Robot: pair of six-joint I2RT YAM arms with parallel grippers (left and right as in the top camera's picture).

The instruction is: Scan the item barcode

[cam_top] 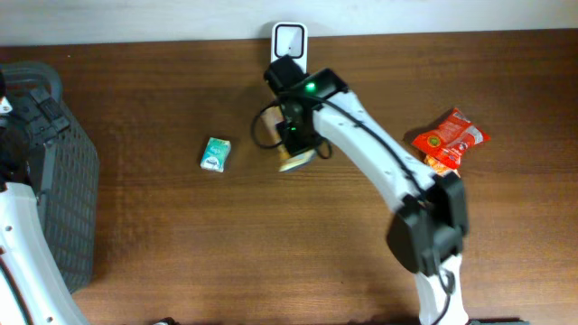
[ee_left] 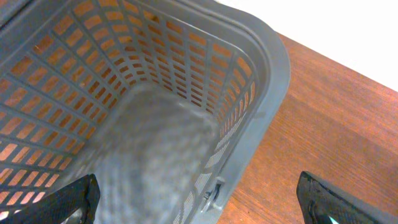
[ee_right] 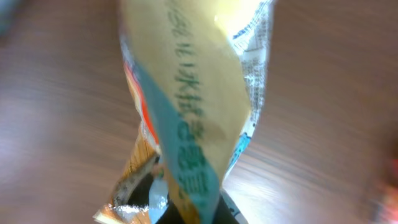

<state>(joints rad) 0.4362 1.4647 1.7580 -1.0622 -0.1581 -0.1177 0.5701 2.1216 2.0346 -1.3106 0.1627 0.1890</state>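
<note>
**Right gripper clamped on yellow packet**

At far left, the left gripper hangs over the grey basket, fingers spread wide and holding nothing. A teal packet lies left of centre on the table. At centre, the right gripper pinches the yellow packet, just on the near side of the white scanner. A red packet lies at the right.
</note>
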